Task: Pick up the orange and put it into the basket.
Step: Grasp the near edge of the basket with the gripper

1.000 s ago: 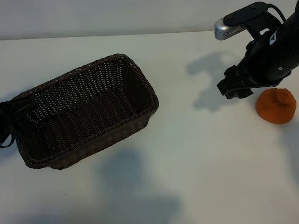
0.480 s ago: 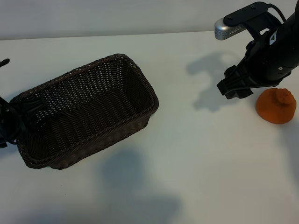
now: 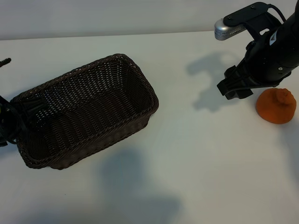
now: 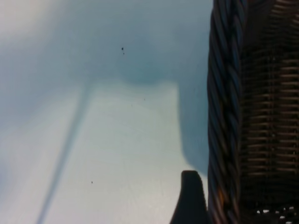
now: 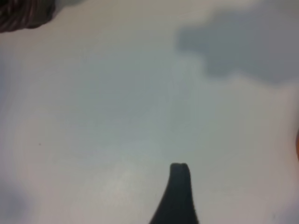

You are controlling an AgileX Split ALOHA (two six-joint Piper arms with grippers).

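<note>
Woven wicker basket [image 3: 86, 112], rounded corners; rough, knobby orange [image 3: 276, 106] well apart.

One orange [image 3: 276, 107], one basket [image 3: 84, 112], two arms.

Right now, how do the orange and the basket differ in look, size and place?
The orange is a small round fruit with a knobby bump on top; the basket is a dark brown rectangular wicker container, several times wider. The orange sits at the exterior view's right edge beside the right gripper; the basket lies at the left, with the left gripper at its end. Both rest on the white table, unheld.
</note>
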